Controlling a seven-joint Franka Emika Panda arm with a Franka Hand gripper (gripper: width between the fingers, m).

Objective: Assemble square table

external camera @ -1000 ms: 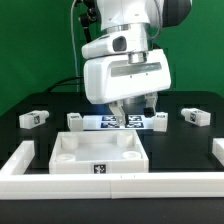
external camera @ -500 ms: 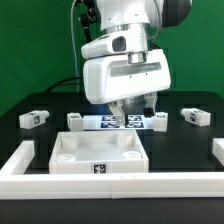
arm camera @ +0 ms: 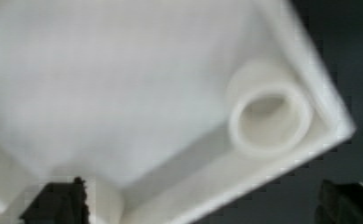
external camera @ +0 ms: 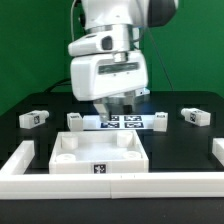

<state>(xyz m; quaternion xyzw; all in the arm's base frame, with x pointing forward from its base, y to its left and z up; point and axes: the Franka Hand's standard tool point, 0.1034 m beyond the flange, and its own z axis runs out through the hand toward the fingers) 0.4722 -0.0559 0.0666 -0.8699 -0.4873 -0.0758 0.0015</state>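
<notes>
Hand (arm camera: 206, 200) fingers wide apart, nothing btwn. Directly below hand: white plastic square slab (external camera: 100, 152) w/ round recessed corner pocket (arm camera: 267, 120). Slab lies flat on black bench (external camera: 180, 138); green backdrop (external camera: 25, 50) behind.

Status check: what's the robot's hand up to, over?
Hand open, empty, over the square table slab. Leg blocks lie loose, none fitted. Nothing in the way.

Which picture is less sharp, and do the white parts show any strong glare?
Wrist view: soft, out of focus; the square table is a pale blur, only its round pocket shaded. Exterior view: sharper, evenly lit; the table's white is bright but keeps its edges.
</notes>
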